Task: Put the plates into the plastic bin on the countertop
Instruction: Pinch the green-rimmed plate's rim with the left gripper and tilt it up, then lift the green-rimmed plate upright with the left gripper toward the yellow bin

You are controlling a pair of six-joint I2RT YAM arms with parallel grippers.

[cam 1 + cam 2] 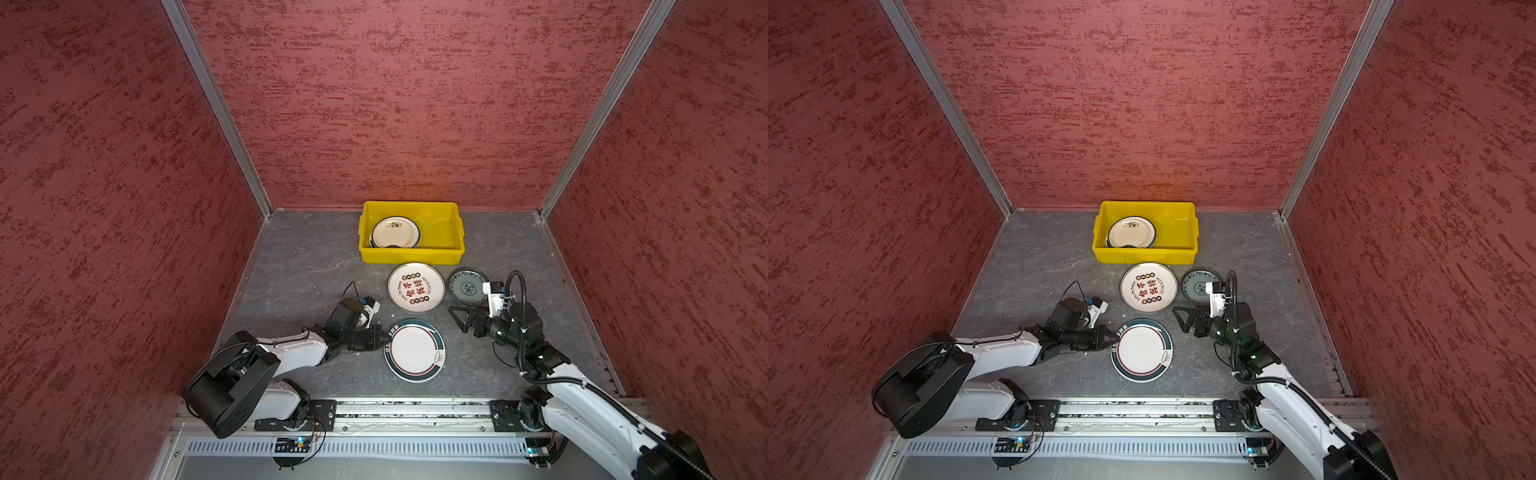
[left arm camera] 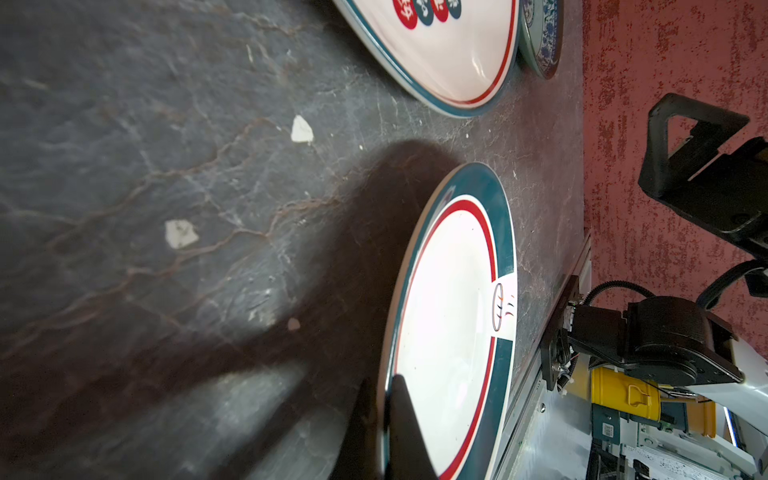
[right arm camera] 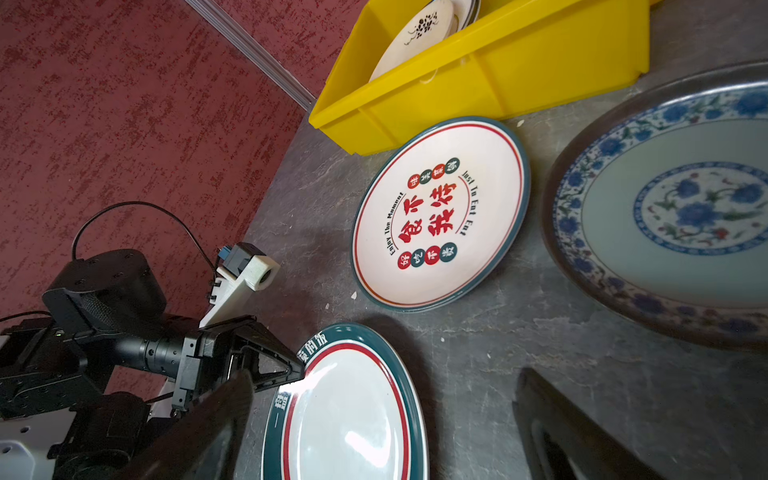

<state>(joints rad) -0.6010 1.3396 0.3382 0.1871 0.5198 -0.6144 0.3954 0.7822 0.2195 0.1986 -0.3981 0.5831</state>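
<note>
Left claw [image 1: 383,337]: pinched shut on the left rim of the teal-rimmed plate [image 1: 415,350] — the plate lies on the desk [image 1: 299,266], reaching rightward from the grip.
Right claw [image 1: 457,319]: spread wide, empty, just beside that plate.
Plastic bin [image 1: 411,254]: at the far side, beyond the character plate [image 1: 415,287] — the left arm is placed to carry.

Red textured walls [image 1: 415,104] on 3 sides w/ alu corner posts [image 1: 216,108].
</note>
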